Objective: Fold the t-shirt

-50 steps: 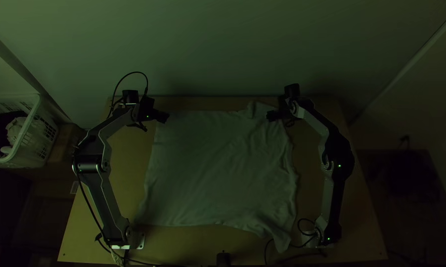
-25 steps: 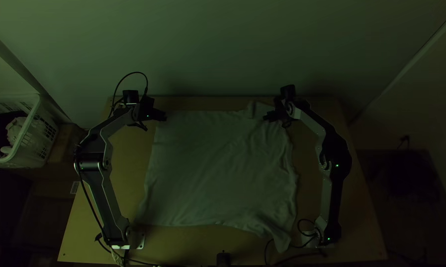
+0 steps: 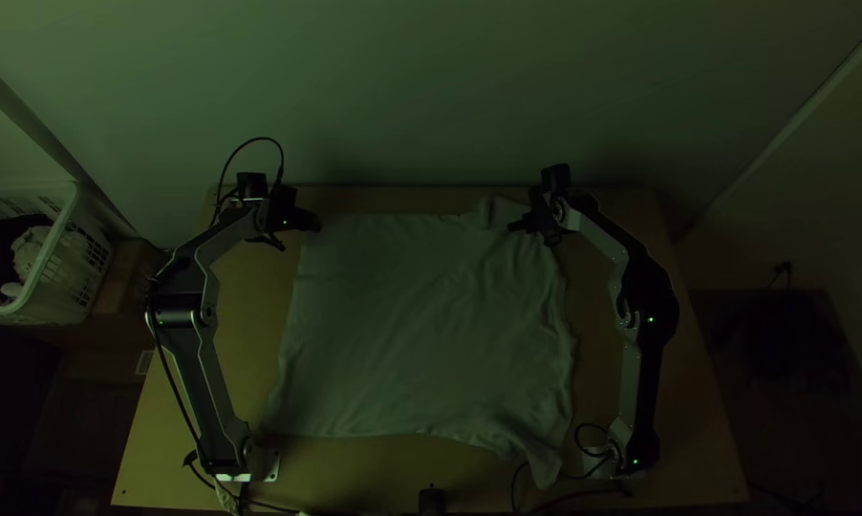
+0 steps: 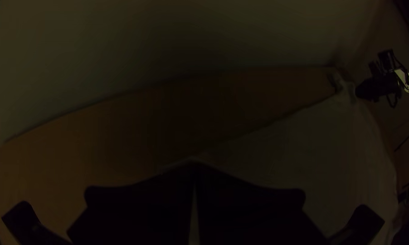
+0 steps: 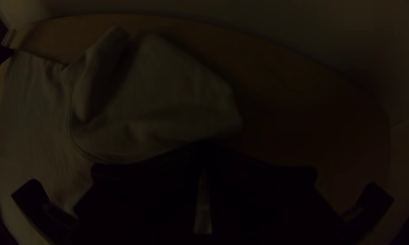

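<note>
Grey-green t-shirt (image 3: 421, 334) is lying spread on the tabletop (image 3: 684, 420). Left pincer (image 3: 317, 226), at eleven o'clock, and right pincer (image 3: 512, 227), at one, are sitting slightly nearer nine than before, open, apparently not yet pinching cloth: folding is likely nearing.

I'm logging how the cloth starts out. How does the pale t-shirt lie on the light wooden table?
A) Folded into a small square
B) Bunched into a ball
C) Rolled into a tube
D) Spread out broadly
D: the pale t-shirt covers a wide area of the light wooden table, lightly wrinkled.
</note>
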Tool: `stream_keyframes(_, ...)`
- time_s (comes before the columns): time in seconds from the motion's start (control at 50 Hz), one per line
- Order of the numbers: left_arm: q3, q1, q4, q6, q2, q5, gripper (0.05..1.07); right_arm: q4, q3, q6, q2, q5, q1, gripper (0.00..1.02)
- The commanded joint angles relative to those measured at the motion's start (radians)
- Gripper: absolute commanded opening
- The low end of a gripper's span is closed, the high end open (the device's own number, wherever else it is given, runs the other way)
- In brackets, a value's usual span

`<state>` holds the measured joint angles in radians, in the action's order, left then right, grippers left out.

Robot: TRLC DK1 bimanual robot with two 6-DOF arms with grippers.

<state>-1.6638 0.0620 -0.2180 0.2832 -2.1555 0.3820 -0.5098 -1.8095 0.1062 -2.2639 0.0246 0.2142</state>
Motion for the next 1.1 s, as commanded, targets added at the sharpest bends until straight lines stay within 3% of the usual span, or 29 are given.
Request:
stream_keyframes(0.0, -0.045, 0.016, 0.016, -0.036, -0.017, 0.015, 0.08, 0.007, -0.019, 0.012, -0.008, 0.009, 0.007, 0.02)
stream_keyframes(0.18, -0.014, 0.024, 0.005, -0.088, 0.065, 0.047, 0.08, 0.005, 0.016, 0.010, 0.069, 0.026, 0.013, 0.02)
stream_keyframes(0.36, 0.053, -0.001, 0.002, -0.067, 0.109, 0.049, 0.09, 0.007, 0.059, 0.010, 0.116, 0.028, 0.036, 0.02)
stream_keyframes(0.4, 0.052, -0.002, 0.000, -0.053, 0.100, 0.047, 0.20, 0.007, 0.058, 0.010, 0.112, 0.028, 0.036, 0.02)
stream_keyframes(0.46, 0.044, -0.002, -0.003, -0.047, 0.086, 0.047, 0.62, 0.008, 0.056, 0.010, 0.106, 0.028, 0.036, 0.02)
stream_keyframes(0.5, 0.042, -0.001, -0.003, -0.042, 0.086, 0.049, 0.74, 0.011, 0.056, 0.010, 0.104, 0.028, 0.036, 0.02)
stream_keyframes(0.58, 0.036, 0.002, -0.001, -0.044, 0.080, 0.047, 0.75, 0.013, 0.058, 0.010, 0.101, 0.028, 0.033, 0.02)
stream_keyframes(0.74, 0.030, 0.010, -0.046, -0.003, 0.057, 0.034, 0.97, 0.014, 0.070, 0.012, 0.102, 0.034, 0.027, 0.02)
stream_keyframes(1.08, 0.001, 0.018, -0.049, 0.025, -0.012, 0.006, 0.98, 0.019, 0.084, 0.012, 0.110, 0.038, 0.030, 0.02)
